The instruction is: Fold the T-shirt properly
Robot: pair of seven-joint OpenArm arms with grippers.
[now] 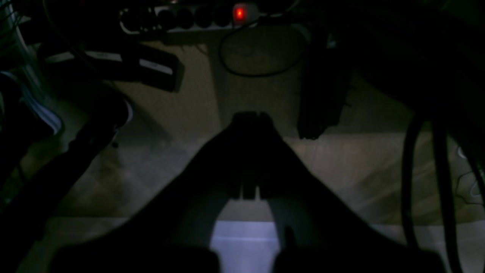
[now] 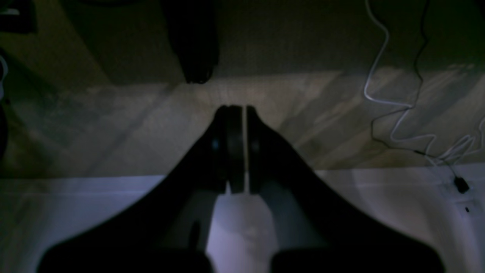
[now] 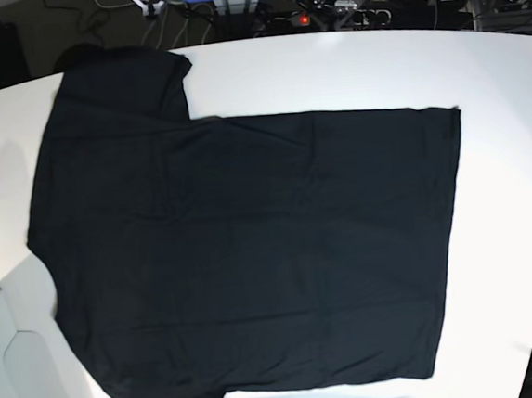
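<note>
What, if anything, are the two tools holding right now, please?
Nothing. The left tool and the right tool are both shut on nothing, hanging over the floor, while the T-shirt lies spread flat on the table, untouched.

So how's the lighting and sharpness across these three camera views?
Base view: bright and evenly lit, the T-shirt so black its folds barely show on the white table. Left wrist view: very dark, silhouettes only. Right wrist view: dim and soft, slightly brighter.
</note>
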